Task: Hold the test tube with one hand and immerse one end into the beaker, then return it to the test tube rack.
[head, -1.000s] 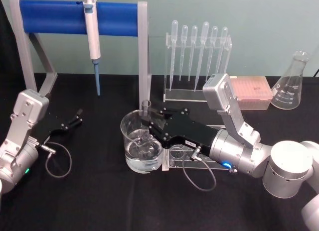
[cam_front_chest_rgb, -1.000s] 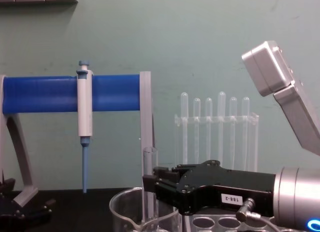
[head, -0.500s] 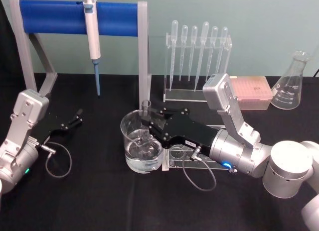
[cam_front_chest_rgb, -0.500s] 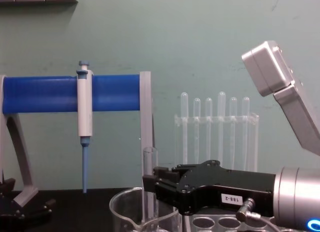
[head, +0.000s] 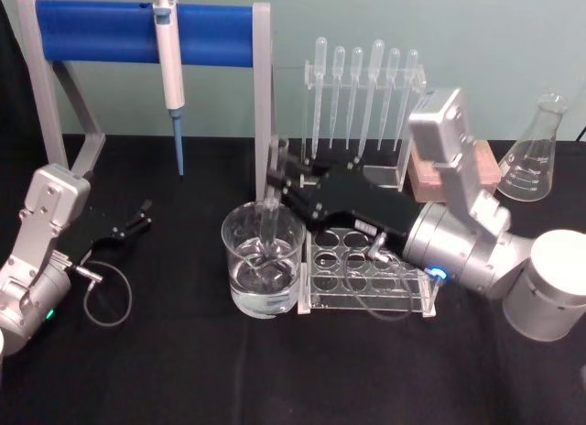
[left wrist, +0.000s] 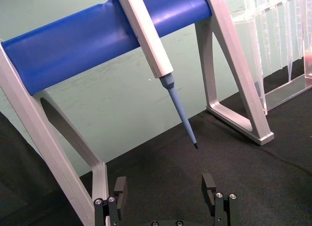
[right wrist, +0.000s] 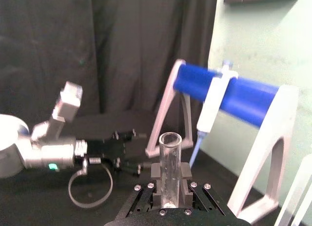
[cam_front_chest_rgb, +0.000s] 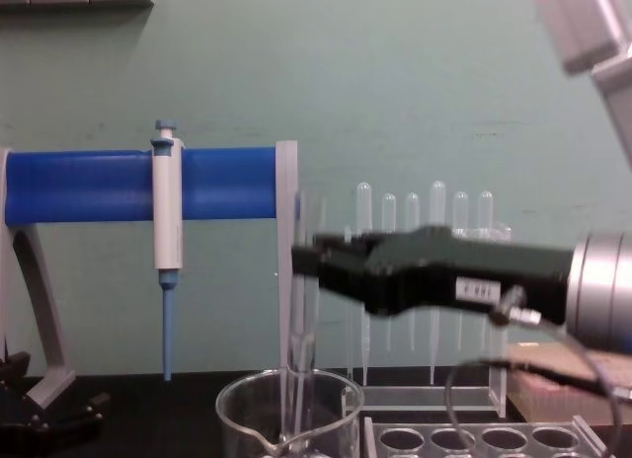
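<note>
The tube (head: 272, 198) hangs upright over the beaker (head: 263, 260), its lower end inside the rim; carried sideways from here, it could knock the glass wall and slip or tip the beaker. The right pincer (head: 286, 180) is clamped on the tube's upper part, above the beaker. The left pincer (head: 139, 214) lies open on the worktop (head: 183, 370), well left of the beaker.

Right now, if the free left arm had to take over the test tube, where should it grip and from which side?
Probably the bare glass below the right gripper, above the beaker rim, coming from the robot's left. The test tube stands upright, the right gripper pinches it near its rim, and the left gripper rests open on that side.
</note>
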{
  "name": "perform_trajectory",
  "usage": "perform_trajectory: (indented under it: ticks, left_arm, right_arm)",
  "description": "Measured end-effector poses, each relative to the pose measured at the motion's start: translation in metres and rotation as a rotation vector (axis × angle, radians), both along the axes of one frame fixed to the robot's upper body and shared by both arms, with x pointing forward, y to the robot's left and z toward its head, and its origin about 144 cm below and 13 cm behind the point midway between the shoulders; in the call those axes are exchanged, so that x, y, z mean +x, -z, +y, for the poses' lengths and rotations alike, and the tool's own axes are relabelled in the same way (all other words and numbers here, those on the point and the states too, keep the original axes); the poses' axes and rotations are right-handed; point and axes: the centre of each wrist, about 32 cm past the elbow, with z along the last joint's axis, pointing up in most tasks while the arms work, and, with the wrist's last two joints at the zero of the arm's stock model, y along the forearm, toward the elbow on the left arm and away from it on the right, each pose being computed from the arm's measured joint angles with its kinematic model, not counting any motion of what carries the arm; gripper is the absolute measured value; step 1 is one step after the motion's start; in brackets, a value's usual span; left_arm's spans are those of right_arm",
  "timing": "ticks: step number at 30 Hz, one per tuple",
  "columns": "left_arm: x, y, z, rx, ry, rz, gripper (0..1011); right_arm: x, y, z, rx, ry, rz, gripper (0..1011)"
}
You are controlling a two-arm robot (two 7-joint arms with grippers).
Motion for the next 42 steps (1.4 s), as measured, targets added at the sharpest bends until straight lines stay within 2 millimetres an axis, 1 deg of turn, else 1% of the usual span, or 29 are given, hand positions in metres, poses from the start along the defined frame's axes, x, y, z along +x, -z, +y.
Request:
perform_trajectory:
  ticks: [6, 8, 9, 12, 16, 17, 21, 25, 28, 30, 31, 36, 42]
  left_arm:
    - [0.000, 0.000, 0.000, 0.000, 0.000, 0.000, 1000]
    - [0.000, 0.000, 0.000, 0.000, 0.000, 0.000, 1000]
    - [0.000, 0.000, 0.000, 0.000, 0.000, 0.000, 1000]
    - [0.000, 0.000, 0.000, 0.000, 0.000, 0.000, 1000]
    - [0.000, 0.000, 0.000, 0.000, 0.000, 0.000, 1000]
    - [0.000, 0.000, 0.000, 0.000, 0.000, 0.000, 1000]
    - [0.000, 0.000, 0.000, 0.000, 0.000, 0.000, 1000]
    - [0.000, 0.000, 0.000, 0.000, 0.000, 0.000, 1000]
    - [0.000, 0.000, 0.000, 0.000, 0.000, 0.000, 1000]
    - [0.000, 0.000, 0.000, 0.000, 0.000, 0.000, 1000]
    - [0.000, 0.000, 0.000, 0.000, 0.000, 0.000, 1000]
    - [0.000, 0.000, 0.000, 0.000, 0.000, 0.000, 1000]
    - [0.000, 0.000, 0.000, 0.000, 0.000, 0.000, 1000]
  right_arm:
    - [-0.005, -0.025, -0.007, 0.046, -0.022, -0.022, 241]
    - [-0.007, -0.031, -0.010, 0.058, -0.029, -0.022, 241]
    - [-0.009, -0.037, -0.013, 0.069, -0.036, -0.025, 241]
    - [-0.013, -0.048, -0.021, 0.083, -0.044, -0.035, 241]
    - [-0.019, -0.054, -0.033, 0.082, -0.047, -0.045, 241]
    - [-0.022, -0.056, -0.040, 0.080, -0.047, -0.051, 241]
    - [-0.030, -0.054, -0.059, 0.070, -0.036, -0.060, 241]
    - [-0.037, -0.047, -0.080, 0.058, -0.010, -0.064, 241]
    - [-0.040, -0.042, -0.088, 0.049, 0.000, -0.065, 241]
    - [-0.043, -0.034, -0.095, 0.034, 0.012, -0.069, 241]
    - [-0.043, -0.034, -0.095, 0.034, 0.012, -0.069, 241]
    - [-0.045, -0.022, -0.101, 0.015, 0.026, -0.062, 241]
    - [-0.044, -0.012, -0.100, 0.005, 0.026, -0.046, 241]
